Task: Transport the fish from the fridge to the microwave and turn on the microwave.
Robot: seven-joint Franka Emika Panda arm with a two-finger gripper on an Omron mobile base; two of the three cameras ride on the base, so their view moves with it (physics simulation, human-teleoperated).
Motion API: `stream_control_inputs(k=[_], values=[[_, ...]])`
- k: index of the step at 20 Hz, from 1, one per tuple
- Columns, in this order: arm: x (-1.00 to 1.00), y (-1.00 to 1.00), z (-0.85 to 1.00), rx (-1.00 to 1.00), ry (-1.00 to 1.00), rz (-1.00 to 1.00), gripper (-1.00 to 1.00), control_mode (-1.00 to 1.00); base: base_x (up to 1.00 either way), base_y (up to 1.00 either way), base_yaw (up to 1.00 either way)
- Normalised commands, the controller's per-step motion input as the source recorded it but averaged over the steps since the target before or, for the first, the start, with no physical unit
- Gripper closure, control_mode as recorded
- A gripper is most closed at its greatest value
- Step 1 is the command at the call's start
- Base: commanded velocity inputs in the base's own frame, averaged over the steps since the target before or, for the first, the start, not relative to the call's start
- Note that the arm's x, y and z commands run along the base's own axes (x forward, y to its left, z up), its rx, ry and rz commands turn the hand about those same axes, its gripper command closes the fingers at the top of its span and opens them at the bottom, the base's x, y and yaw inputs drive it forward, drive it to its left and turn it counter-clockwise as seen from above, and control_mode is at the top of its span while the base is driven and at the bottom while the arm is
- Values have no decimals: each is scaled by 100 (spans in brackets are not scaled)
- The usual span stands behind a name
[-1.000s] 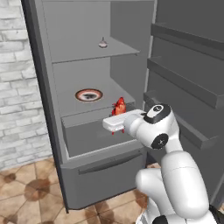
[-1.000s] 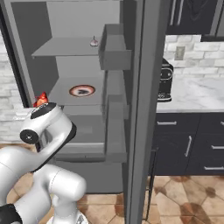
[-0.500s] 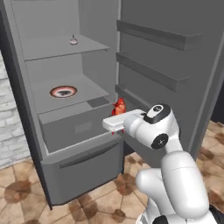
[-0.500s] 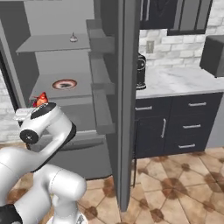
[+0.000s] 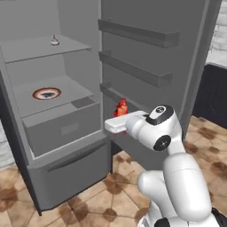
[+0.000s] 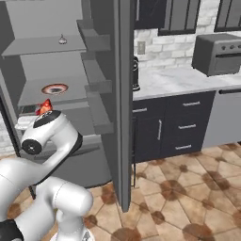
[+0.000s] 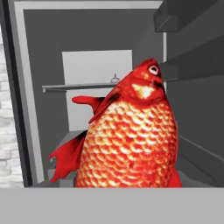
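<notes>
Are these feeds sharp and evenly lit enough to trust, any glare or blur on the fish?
Hand view: fish crisp, scales sharp, no glare, fridge behind slightly softer. Left base view: flat even light, fish small but clear. Right base view: fridge door edge dark, no glare.

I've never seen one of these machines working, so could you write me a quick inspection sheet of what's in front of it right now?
Surface: brown patterned tile floor; marble counter.
Job's things: fish held upright, outside the open fridge; microwave: nothing seen.
Clutter: red-rimmed plate on the middle shelf; small item on the top shelf.
Pincer: pincer closed on the fish, beside the fridge door racks.
Cables: nothing seen.
Surroundings: dark cabinets, grey oven-like appliance, dark coffee machine, pale brick wall.
</notes>
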Motion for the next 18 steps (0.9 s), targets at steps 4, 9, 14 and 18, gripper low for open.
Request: stream_control_inputs(k=[4,9,14,18], values=[[0,0,0,0,0,0,100,100,-61,2,-33],[0,0,0,0,0,0,100,100,-65,1,-35],[0,0,0,0,0,0,100,100,-48,29,-37],[0,0,0,0,0,0,100,100,-29,66,-38]])
